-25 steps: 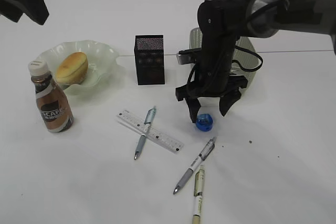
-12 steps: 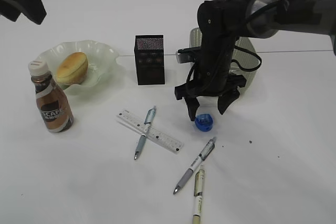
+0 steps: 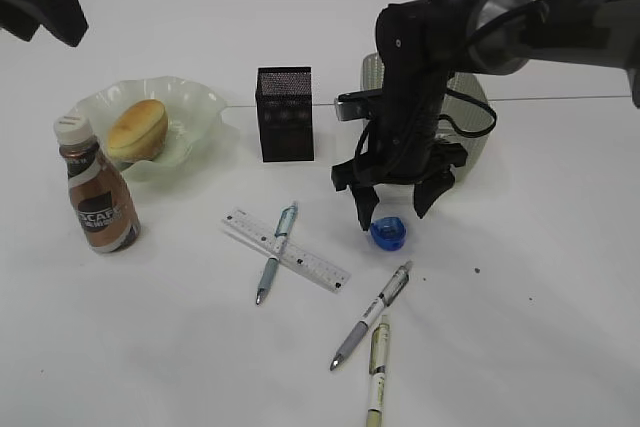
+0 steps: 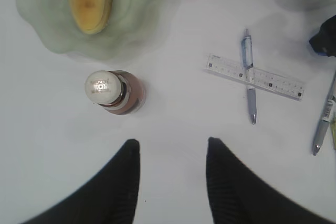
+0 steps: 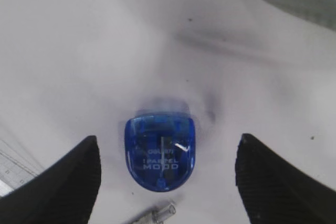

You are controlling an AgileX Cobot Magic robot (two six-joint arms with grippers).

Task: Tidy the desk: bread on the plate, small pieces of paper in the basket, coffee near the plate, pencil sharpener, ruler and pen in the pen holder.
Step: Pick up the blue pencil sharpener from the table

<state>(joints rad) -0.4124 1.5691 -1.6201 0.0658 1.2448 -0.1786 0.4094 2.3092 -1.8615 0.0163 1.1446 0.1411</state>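
Nearest the camera, two pens [image 3: 372, 315] lie loose on the white desk [image 3: 540, 327], one slanted and one almost pointing away. Just beyond them to the left, a third pen [image 3: 276, 265] lies across the clear ruler [image 3: 286, 249], so those two will likely need separating before either goes into the holder.

To the right of the ruler sits the blue pencil sharpener [image 3: 388, 234], flat on the desk. The right gripper [image 3: 392, 209] hovers directly above it with its jaws spread wide and nothing between them; the wrist view shows the sharpener [image 5: 160, 151] centred in the gap, which suggests the arm is lined up for a grasp.

On the left, the coffee bottle [image 3: 95, 197] stands upright just beside the glass plate [image 3: 195, 107], and the bread [image 3: 137, 128] rests on that plate, so both appear settled. The left gripper [image 4: 170, 153] hangs high over this area, open and empty.

Farther back stands the black mesh pen holder [image 3: 285, 113], upright, with the basket [image 3: 470, 107] partly hidden behind the right arm.
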